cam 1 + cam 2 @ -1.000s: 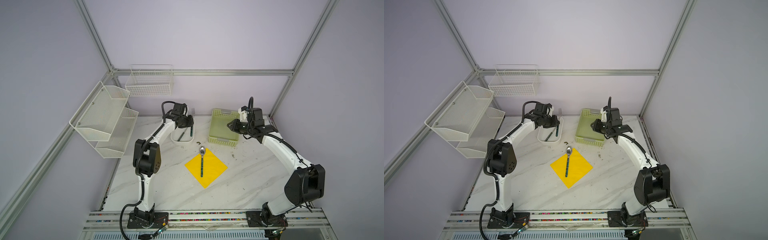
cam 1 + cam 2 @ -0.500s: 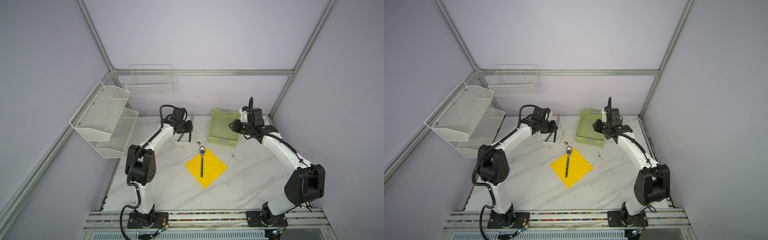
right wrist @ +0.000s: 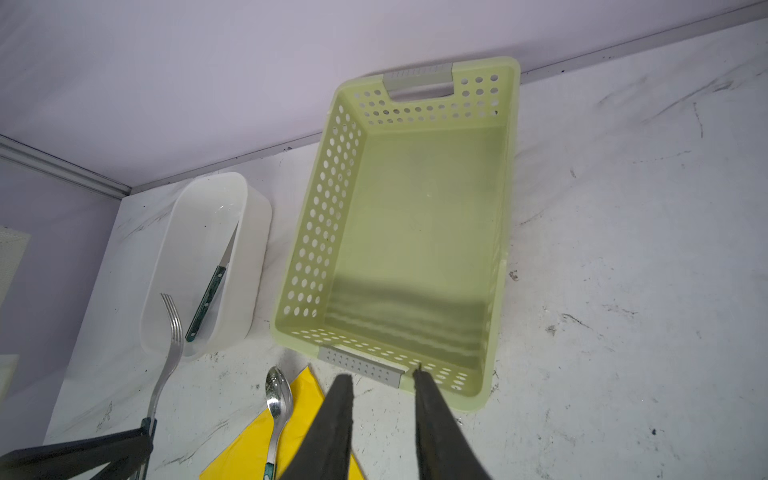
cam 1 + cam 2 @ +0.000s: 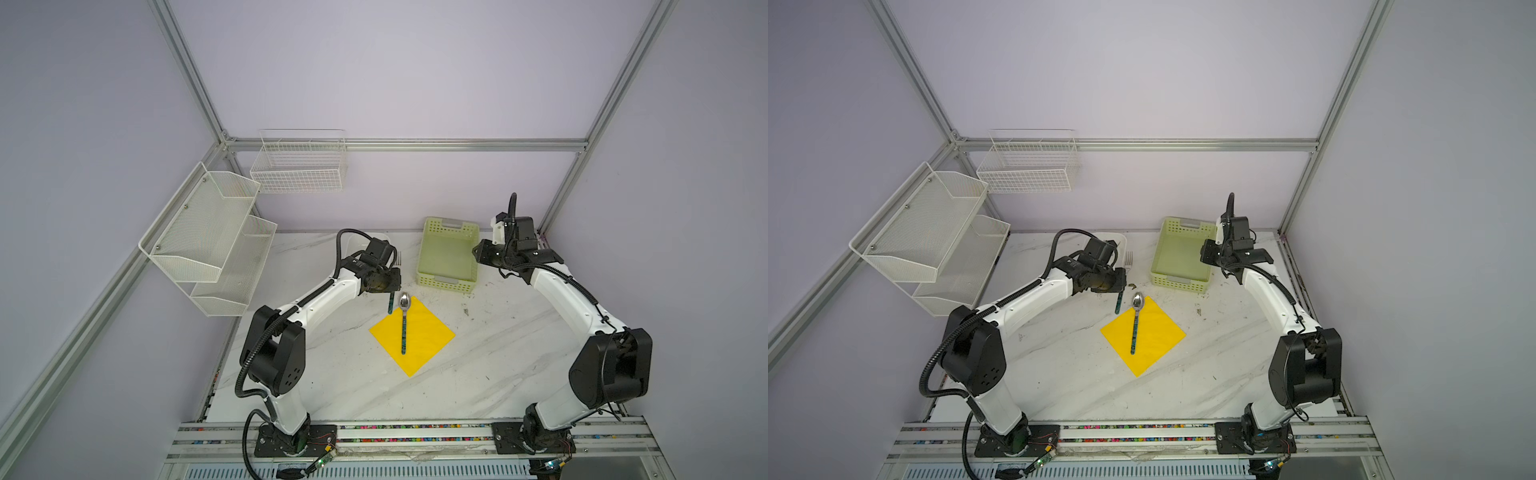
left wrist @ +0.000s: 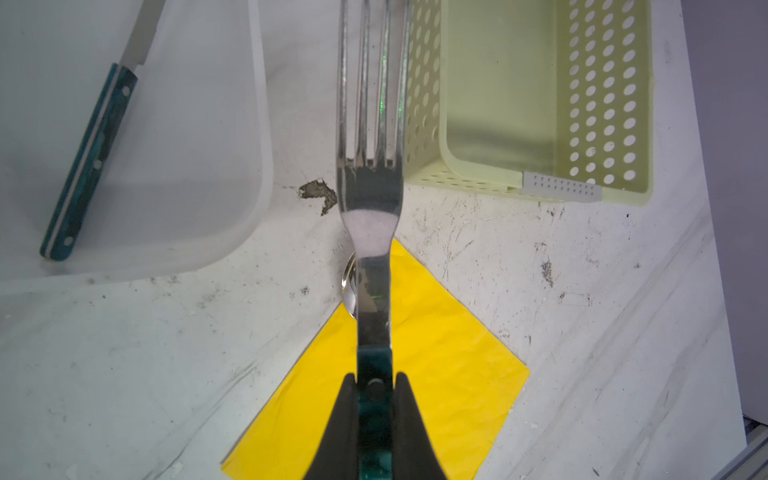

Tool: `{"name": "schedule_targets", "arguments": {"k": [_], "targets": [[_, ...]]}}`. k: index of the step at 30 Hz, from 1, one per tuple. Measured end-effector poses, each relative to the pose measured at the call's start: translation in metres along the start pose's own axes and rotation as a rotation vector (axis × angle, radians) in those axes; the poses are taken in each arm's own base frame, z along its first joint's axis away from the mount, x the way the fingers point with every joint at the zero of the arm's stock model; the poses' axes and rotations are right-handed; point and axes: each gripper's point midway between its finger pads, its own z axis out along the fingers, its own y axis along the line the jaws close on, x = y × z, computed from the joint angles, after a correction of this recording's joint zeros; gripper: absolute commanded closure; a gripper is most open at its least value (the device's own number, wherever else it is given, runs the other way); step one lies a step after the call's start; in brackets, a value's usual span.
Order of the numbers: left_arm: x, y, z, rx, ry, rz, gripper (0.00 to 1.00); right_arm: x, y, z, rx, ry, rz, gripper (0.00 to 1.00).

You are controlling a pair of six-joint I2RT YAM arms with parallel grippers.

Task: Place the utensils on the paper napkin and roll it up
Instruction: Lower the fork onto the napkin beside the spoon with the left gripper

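my left pincer (image 5: pixel 375 379) is clamped on the fork (image 5: pixel 370 195) by its teal handle, long axis about parallel to the spoon (image 4: pixel 404 322) lying on the yellow napkin (image 4: pixel 428 336), whose far corner lies close beneath the fork. my right pincer (image 3: pixel 382 386), part open and empty, hangs by the green basket (image 3: pixel 320 232), farther off.

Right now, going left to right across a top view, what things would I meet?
In order: mesh shelf → wire basket → fork → spoon → green basket. The napkin spreads out under the spoon, so I leave it out.
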Motion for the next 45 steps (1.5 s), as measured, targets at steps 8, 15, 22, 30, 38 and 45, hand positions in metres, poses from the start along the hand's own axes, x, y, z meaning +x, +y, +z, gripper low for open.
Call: {"name": "schedule_targets", "arguments": {"k": [8, 15, 22, 30, 38, 45], "targets": [[0.044, -0.017, 0.007, -0.012, 0.057, -0.021, 0.98, 0.000, 0.002, 0.000, -0.012, 0.002, -0.009, 0.70], [0.066, -0.026, 0.014, -0.015, 0.076, -0.038, 0.99, 0.002, 0.007, -0.001, -0.041, 0.010, -0.009, 0.70], [0.074, -0.040, 0.018, 0.013, 0.064, -0.040, 0.99, -0.002, 0.013, -0.009, -0.061, -0.004, -0.014, 0.70], [0.081, -0.045, 0.030, 0.020, 0.069, -0.044, 0.99, -0.007, 0.016, -0.017, -0.069, -0.023, -0.018, 0.70], [0.090, -0.042, 0.042, 0.004, 0.085, -0.054, 0.99, -0.007, 0.016, -0.018, -0.070, -0.025, -0.019, 0.70], [0.097, -0.042, 0.055, 0.003, 0.107, -0.052, 0.99, -0.007, 0.017, -0.018, -0.072, -0.024, -0.019, 0.70]]}}
